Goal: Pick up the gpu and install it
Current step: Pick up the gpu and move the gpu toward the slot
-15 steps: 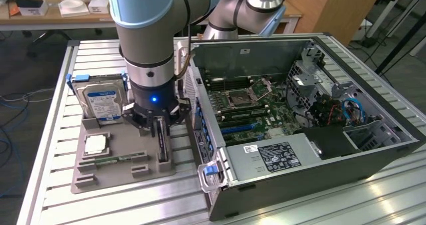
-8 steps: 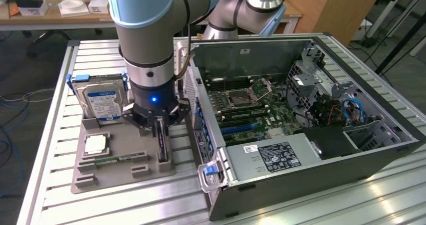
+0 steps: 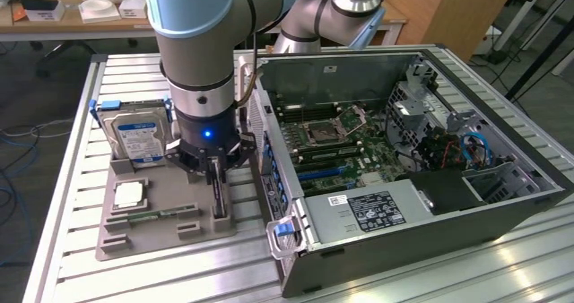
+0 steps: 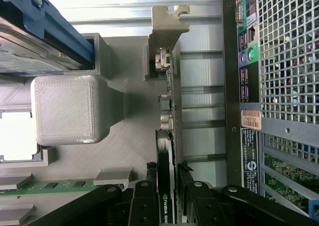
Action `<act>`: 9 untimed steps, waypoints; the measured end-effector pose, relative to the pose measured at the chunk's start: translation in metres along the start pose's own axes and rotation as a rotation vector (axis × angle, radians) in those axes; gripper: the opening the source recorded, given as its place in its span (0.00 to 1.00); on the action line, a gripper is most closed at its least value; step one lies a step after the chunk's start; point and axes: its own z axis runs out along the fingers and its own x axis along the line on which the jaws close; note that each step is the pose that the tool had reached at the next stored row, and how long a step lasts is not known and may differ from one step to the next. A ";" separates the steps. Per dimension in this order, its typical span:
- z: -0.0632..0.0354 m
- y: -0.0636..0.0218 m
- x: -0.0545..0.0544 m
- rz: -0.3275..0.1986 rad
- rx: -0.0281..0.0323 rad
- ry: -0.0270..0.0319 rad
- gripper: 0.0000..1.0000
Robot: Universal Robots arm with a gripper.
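The gpu (image 3: 220, 199) is a thin dark card standing on edge in a slot of the grey tray (image 3: 161, 244), close beside the open computer case (image 3: 394, 215). My gripper (image 3: 214, 177) points straight down over the card's upper edge. In the wrist view the gpu (image 4: 166, 146) runs away from me, ending in its pale metal bracket (image 4: 167, 21). My gripper (image 4: 165, 185) straddles the card, with a black finger (image 4: 143, 201) close on either side. The gripper is closed on the card, holding it.
The tray also holds a silver hard drive (image 3: 134, 138) in a blue frame, a square processor (image 3: 130, 194) and a green memory stick (image 3: 152, 215). The case lies open with its motherboard (image 3: 345, 148) exposed. The case's rear panel (image 4: 249, 86) stands right next to the card.
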 end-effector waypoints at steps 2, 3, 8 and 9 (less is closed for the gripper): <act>0.0000 0.0000 0.000 0.000 -0.0001 0.0000 0.31; 0.0000 0.0000 0.000 0.000 0.0000 0.0000 0.31; 0.0000 0.0000 -0.001 0.000 0.0000 0.0008 0.31; 0.0000 0.0000 -0.001 0.000 0.0001 0.0008 0.31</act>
